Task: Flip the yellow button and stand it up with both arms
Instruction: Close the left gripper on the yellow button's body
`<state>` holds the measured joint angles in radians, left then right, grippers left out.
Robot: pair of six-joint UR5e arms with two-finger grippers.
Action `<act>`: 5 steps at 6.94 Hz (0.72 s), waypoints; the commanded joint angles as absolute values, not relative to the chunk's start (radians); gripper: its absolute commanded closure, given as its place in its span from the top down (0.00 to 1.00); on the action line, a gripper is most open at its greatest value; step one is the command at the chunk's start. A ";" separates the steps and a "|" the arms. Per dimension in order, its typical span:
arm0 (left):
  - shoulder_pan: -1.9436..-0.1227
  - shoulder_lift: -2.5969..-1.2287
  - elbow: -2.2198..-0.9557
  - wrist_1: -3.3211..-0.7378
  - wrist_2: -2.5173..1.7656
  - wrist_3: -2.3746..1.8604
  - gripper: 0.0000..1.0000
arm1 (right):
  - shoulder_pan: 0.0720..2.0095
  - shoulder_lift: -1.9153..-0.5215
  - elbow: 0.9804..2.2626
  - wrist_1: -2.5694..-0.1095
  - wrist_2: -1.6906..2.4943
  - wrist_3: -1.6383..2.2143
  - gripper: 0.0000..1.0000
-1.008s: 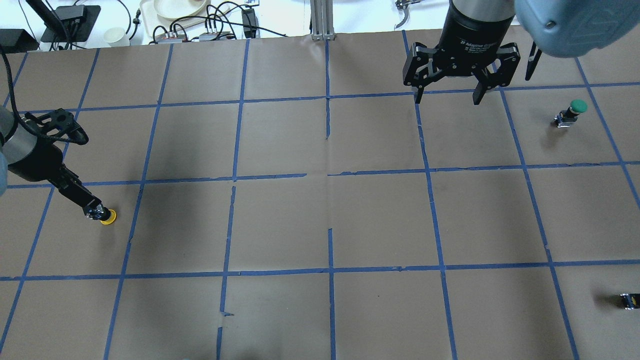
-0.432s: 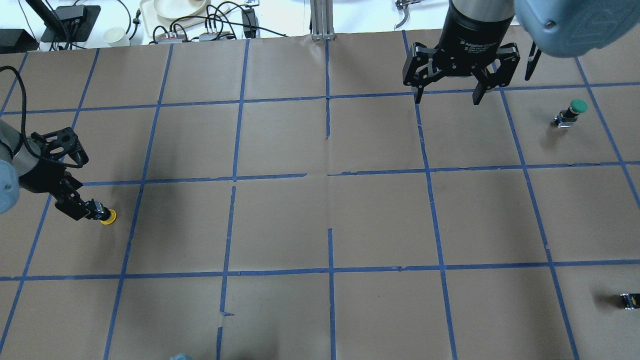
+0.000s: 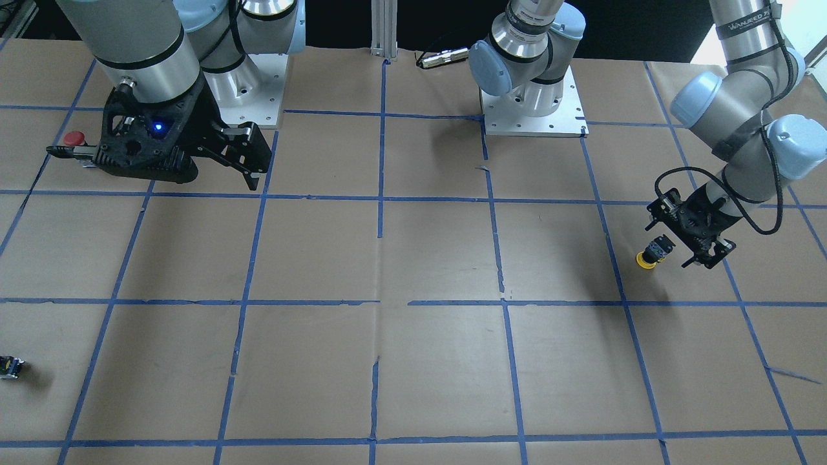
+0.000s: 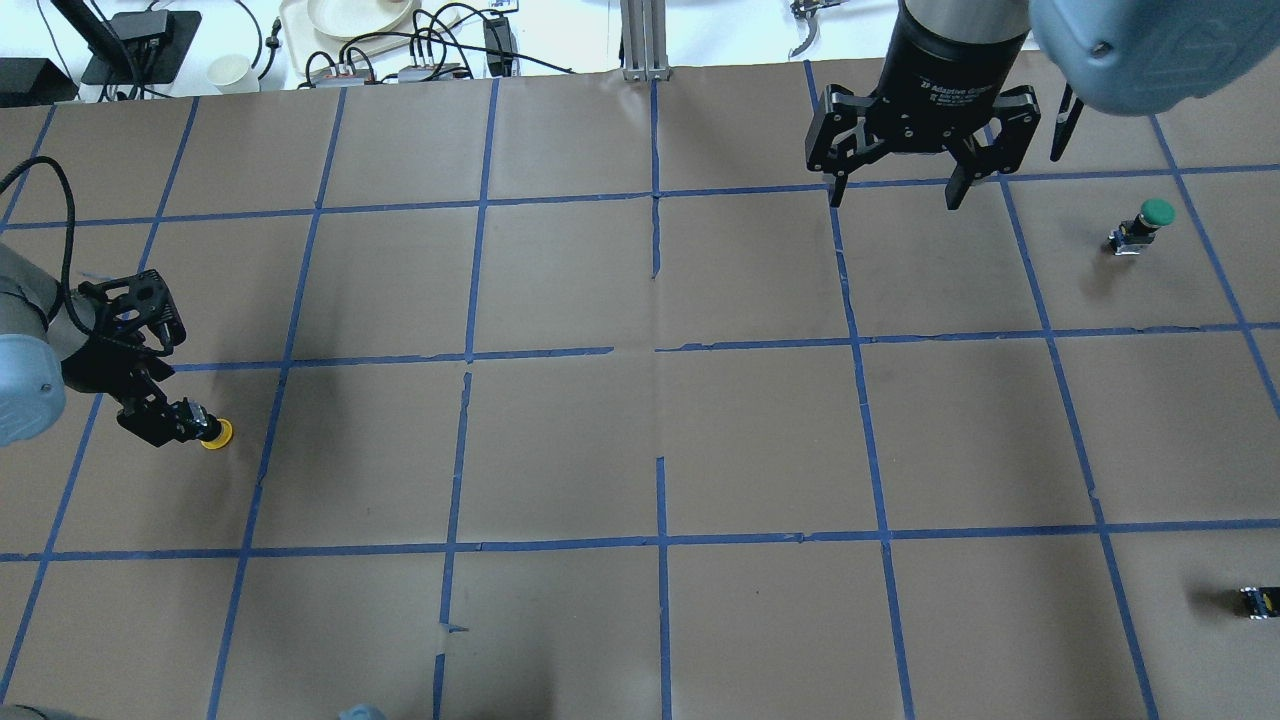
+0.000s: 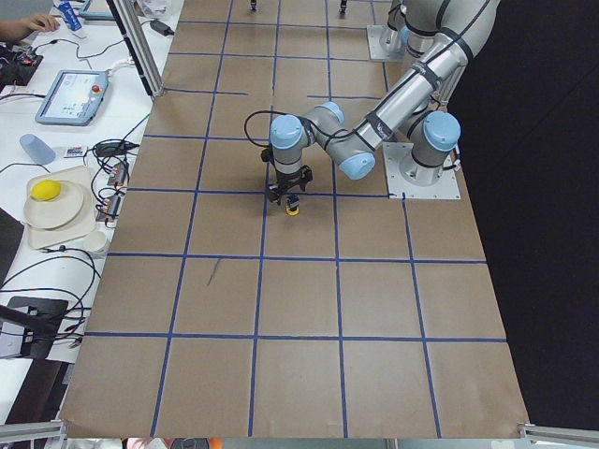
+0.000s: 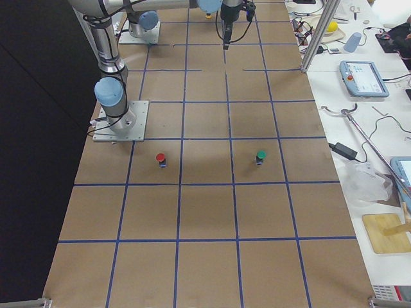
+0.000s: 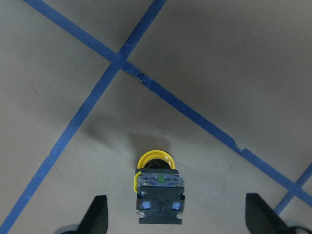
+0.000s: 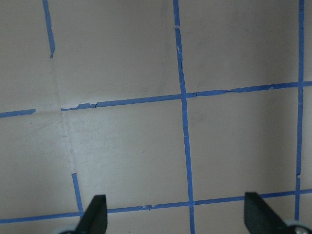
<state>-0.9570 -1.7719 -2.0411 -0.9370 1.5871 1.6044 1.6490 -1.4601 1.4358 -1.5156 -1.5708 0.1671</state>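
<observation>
The yellow button (image 4: 214,433) rests on the brown paper at the table's left, its yellow cap pointing away from my left gripper and its black body (image 7: 160,195) toward it. It also shows in the front view (image 3: 647,258) and the left side view (image 5: 292,209). My left gripper (image 4: 180,422) is open, and the wrist view shows its fingertips (image 7: 98,214) wide apart on either side of the button without touching it. My right gripper (image 4: 892,198) is open and empty, high over the far right of the table, and its wrist view shows only paper between its fingertips (image 8: 96,214).
A green-capped button (image 4: 1150,218) stands at the far right. A red-capped button (image 3: 74,137) sits near the right arm's base. Its dark body shows at the near right edge of the top view. Both arm bases (image 3: 533,103) stand at the robot's side of the table.
My left wrist has swung toward the near-left around the yellow button. The button has stayed in place. The right arm has not moved.
</observation>
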 commanded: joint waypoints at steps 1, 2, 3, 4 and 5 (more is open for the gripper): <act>-0.956 -1.792 -2.048 -0.925 1.600 1.608 0.99 | 1.649 -1.460 1.436 -1.516 -1.571 0.167 1.00; -0.956 -1.793 -2.058 -0.925 1.598 1.603 0.96 | 1.649 -1.460 1.436 -1.516 -1.571 0.167 1.00; -0.956 -1.793 -2.068 -0.923 1.598 1.601 0.80 | 1.649 -1.460 1.436 -1.516 -1.571 0.167 1.00; -0.956 -1.792 -2.068 -0.923 1.600 1.606 0.68 | 1.649 -1.460 1.436 -1.516 -1.571 0.167 1.00; -0.956 -1.792 -2.068 -0.923 1.635 1.612 0.53 | 1.649 -1.460 1.436 -1.514 -1.571 0.167 1.00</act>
<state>-0.9556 -1.7920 -2.0666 -0.9237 1.6086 1.6065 1.6490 -1.4603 1.4358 -1.5152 -1.5708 0.1672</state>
